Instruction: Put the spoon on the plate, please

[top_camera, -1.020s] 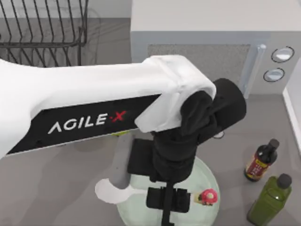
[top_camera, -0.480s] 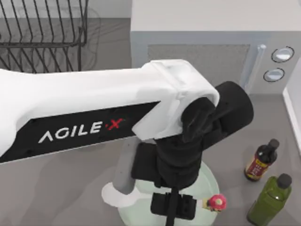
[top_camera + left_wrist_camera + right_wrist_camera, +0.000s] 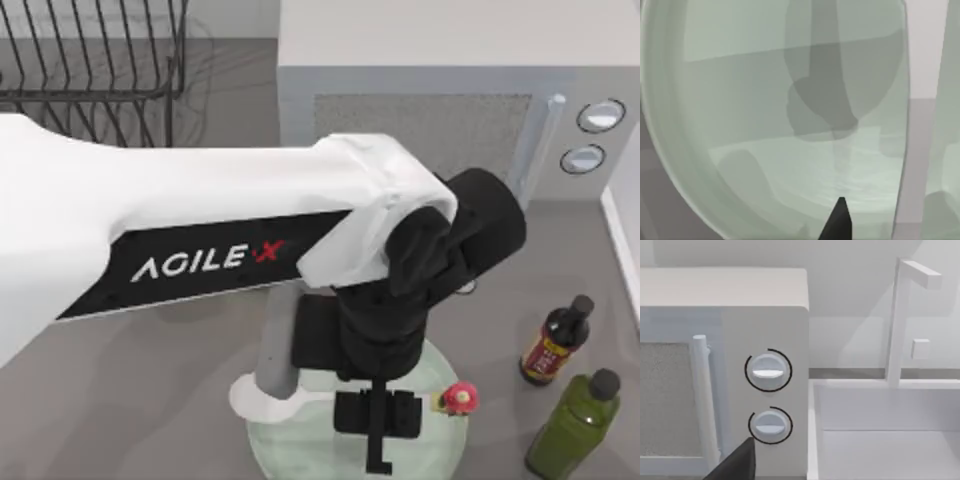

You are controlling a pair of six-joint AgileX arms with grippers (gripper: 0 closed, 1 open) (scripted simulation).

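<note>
The pale green glassy plate lies at the table's front middle, and up close its rim curves through the left wrist view. My left gripper hangs over the plate's middle, shut on the handle of the small white spoon. The spoon's bowl sticks out left, over the plate's left rim. A dark fingertip shows just above the plate surface. My right gripper is parked off to the right, facing the microwave's knobs.
A white microwave stands at the back, a wire dish rack at the back left. A tiny red-and-pink mushroom-like thing sits at the plate's right rim. A dark sauce bottle and a green bottle stand front right, beside a sink.
My left gripper has carried the spoon to the right, farther over the plate. The mushroom-like thing has shifted a little to the right and toward the back.
</note>
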